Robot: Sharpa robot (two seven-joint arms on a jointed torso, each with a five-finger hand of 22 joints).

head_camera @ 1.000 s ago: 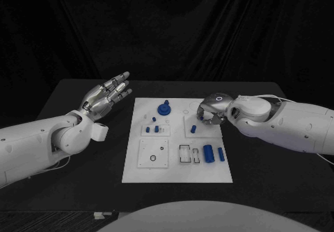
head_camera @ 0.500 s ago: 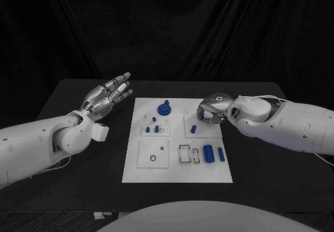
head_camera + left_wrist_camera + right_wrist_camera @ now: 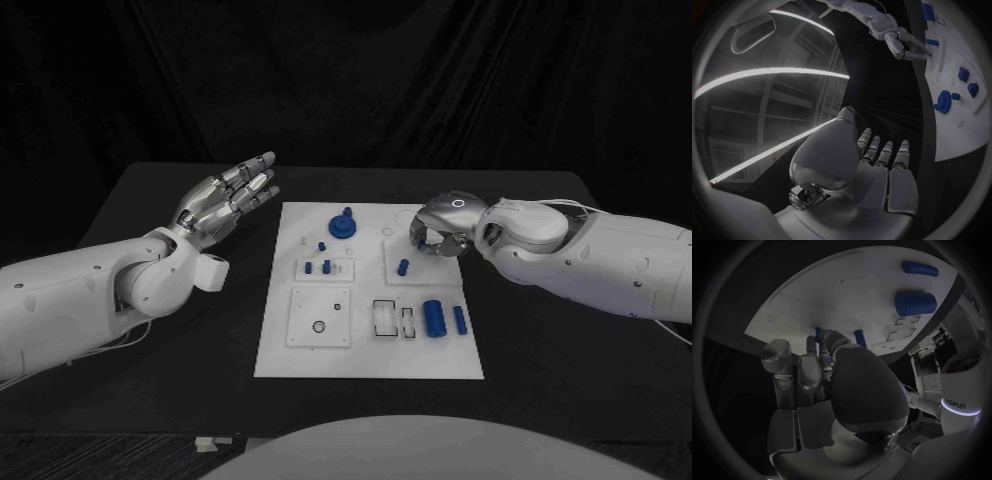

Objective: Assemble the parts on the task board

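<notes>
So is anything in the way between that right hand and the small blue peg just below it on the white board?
Nothing visible. The right hand hovers over the task board, its fingers just beside the small blue peg.

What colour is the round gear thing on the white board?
Blue. The gear shows best in the head view, at the far end of the task board.

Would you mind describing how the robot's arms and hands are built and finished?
Both arms have smooth, rounded white shells. The left hand and right hand are silver metal with segmented fingers. The right hand's back carries a small glowing ring light. A thin white cable runs along the right arm. A white block sits at the left arm's wrist.
</notes>
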